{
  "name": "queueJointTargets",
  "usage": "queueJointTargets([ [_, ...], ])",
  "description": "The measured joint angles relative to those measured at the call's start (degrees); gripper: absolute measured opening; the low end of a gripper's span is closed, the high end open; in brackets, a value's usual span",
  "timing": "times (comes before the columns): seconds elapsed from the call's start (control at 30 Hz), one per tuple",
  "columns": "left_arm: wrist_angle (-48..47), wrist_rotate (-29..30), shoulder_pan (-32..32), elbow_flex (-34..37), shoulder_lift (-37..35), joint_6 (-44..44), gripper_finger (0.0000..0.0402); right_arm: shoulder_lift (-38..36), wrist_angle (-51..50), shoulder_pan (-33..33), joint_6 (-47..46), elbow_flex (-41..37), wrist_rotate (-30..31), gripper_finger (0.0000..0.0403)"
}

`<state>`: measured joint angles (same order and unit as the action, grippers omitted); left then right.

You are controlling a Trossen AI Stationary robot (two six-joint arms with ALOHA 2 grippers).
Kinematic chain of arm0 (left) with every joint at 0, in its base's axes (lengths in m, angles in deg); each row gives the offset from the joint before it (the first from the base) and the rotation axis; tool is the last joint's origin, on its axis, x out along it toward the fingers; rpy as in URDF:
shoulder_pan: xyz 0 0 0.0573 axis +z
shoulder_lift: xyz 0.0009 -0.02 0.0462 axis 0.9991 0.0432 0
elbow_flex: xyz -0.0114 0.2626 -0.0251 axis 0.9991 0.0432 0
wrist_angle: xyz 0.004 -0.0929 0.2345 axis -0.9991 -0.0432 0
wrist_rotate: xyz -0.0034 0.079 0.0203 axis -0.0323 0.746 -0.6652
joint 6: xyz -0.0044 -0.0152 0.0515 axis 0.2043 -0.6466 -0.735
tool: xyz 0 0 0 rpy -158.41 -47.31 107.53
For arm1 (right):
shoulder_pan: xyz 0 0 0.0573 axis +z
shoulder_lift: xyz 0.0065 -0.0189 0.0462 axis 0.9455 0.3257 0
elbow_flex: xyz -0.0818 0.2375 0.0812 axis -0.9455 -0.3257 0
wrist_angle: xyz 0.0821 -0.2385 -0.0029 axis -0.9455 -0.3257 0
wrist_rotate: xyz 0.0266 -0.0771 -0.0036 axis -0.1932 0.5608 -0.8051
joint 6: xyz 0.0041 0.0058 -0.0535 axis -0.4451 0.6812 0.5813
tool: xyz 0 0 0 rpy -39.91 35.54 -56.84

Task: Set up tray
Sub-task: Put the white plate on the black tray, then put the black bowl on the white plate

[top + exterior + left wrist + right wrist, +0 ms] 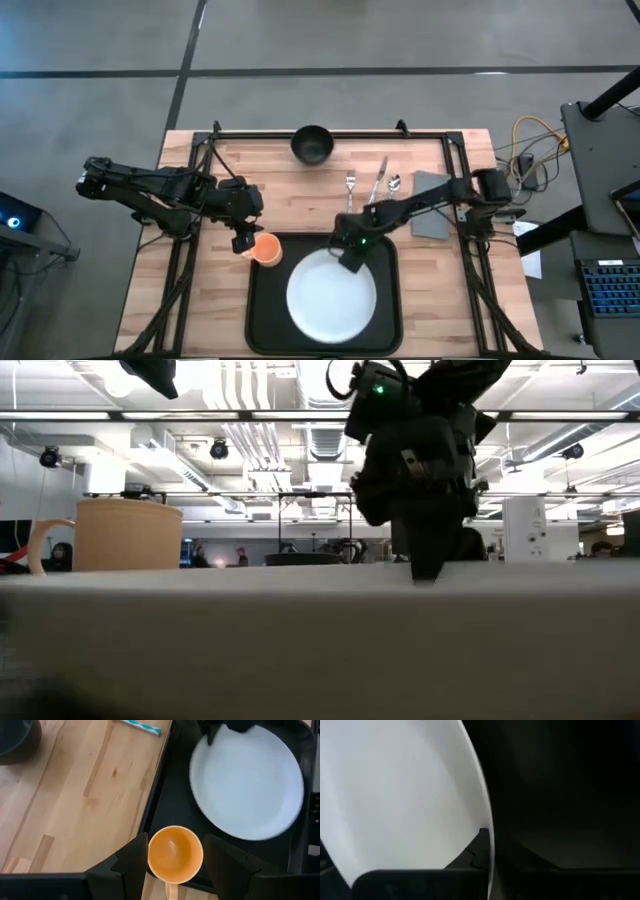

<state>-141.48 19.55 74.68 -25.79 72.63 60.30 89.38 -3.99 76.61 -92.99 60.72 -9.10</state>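
Note:
The black tray (262, 310) lies at the table's near edge, with the white plate (332, 295) on it. My right gripper (350, 256) is at the plate's far rim, shut on it; in the low view it points down (425, 565). The orange cup (267, 249) is at the tray's far left corner, its handle (171, 890) turned toward the left arm. My left gripper (247, 241) comes from the left, and the left wrist view shows the cup (175, 852) between its fingers. The low view shows the cup (125, 535) upright. My left gripper is part open above the orange cup, not holding it, coming from the table's left. The cup stands upright at the tray's corner. My right gripper pinches the white plate's far rim (487, 827), slanting down from the far right. One finger (479, 847) lies on top of the plate and the other sits outside the rim, over the dark tray. The plate lies about flat on the tray.
On the far part of the table are a black bowl (312, 144), a fork (350, 187), a knife (380, 180), a spoon (394, 184) and a grey napkin (432, 200). The fork's striped handle (141, 726) lies on the wood beside the tray. Bare wood shows left of the tray.

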Motion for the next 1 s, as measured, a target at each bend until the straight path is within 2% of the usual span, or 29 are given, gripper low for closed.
queueJointTargets([
  [0.17,0.38,-0.03,0.00,0.00,0.00,0.00,0.0171,4.35,-0.22,2.44,0.62,4.20,0.84,0.0066],
  [0.33,0.50,-0.03,0.00,0.02,0.02,0.07,0.0171,2.36,-2.36,3.03,1.58,5.77,10.45,0.0125],
  [0.5,0.87,-0.03,0.00,0.07,0.02,0.67,0.0171,-5.07,-7.99,1.30,1.69,5.89,23.22,0.0174],
  [0.6,1.00,-0.04,0.00,0.11,0.02,1.52,0.0171,-8.96,-11.56,-5.50,-3.15,5.95,25.51,0.0189],
  [0.7,1.44,-0.02,0.00,0.30,0.02,2.03,0.0171,-10.02,-12.94,-16.51,-9.68,5.81,24.41,0.0193],
  [0.87,2.49,0.42,0.00,1.55,0.02,3.19,0.0171,-8.50,-5.83,-31.14,-7.66,7.61,21.19,0.0194],
  [1.0,2.48,0.59,0.00,2.98,0.02,5.60,0.0171,-3.51,-5.13,-36.17,-3.00,13.55,20.63,0.0194],
])
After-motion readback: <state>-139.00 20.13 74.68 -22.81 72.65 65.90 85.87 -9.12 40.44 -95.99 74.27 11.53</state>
